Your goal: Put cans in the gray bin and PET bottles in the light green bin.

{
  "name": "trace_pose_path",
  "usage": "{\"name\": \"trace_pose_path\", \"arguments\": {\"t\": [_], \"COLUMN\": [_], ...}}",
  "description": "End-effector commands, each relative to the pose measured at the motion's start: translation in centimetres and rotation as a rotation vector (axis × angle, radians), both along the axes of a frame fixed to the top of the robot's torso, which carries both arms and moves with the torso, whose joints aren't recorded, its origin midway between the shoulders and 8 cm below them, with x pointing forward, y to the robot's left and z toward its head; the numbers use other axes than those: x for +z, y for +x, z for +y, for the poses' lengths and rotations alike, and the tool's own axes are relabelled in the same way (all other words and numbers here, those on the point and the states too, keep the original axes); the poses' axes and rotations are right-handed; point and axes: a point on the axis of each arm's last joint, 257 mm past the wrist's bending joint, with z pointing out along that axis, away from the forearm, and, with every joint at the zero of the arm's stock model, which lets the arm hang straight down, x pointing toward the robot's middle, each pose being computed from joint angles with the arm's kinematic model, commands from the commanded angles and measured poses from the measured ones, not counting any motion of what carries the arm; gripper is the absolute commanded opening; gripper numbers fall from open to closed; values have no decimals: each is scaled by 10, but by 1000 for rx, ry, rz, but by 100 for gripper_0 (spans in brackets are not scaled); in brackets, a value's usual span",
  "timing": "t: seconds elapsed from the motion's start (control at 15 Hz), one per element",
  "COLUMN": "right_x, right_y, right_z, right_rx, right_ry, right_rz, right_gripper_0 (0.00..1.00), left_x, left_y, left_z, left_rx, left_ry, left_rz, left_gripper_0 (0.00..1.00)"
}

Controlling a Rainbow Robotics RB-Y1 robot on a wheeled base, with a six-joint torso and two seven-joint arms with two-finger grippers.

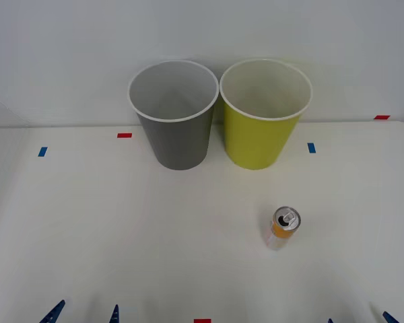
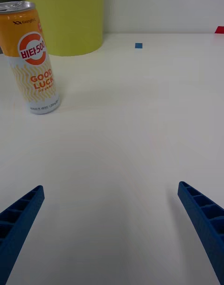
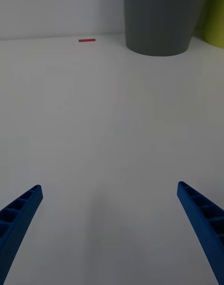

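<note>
White table point(image 1: 87, 222), pale wall behind

Upright can point(image 1: 283, 228) on white table point(image 1: 87, 222), before gray bin point(image 1: 176, 128) and light green bin point(image 1: 261, 128).

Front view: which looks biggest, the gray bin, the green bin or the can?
1. The gray bin and the light green bin look about alike, so no ranking between them.
2. The can looks far smaller.

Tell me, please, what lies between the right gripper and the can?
Nothing: in the right wrist view, bare white table runs from the open right gripper to the upright can.
</note>
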Motion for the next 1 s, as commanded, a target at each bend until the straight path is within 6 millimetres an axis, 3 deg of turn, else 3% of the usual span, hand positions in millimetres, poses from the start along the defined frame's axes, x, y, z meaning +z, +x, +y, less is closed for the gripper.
{"name": "trace_pose_path", "arguments": {"t": [0.07,1.0], "right_x": [0,0], "right_y": [0,0], "right_z": [0,0], "right_rx": [0,0], "right_ry": [0,0], "right_rz": [0,0], "right_gripper_0": [100,100], "left_x": [0,0], "left_y": [0,0], "left_z": [0,0], "left_rx": [0,0], "left_ry": [0,0], "left_rz": [0,0], "left_gripper_0": [100,100]}}
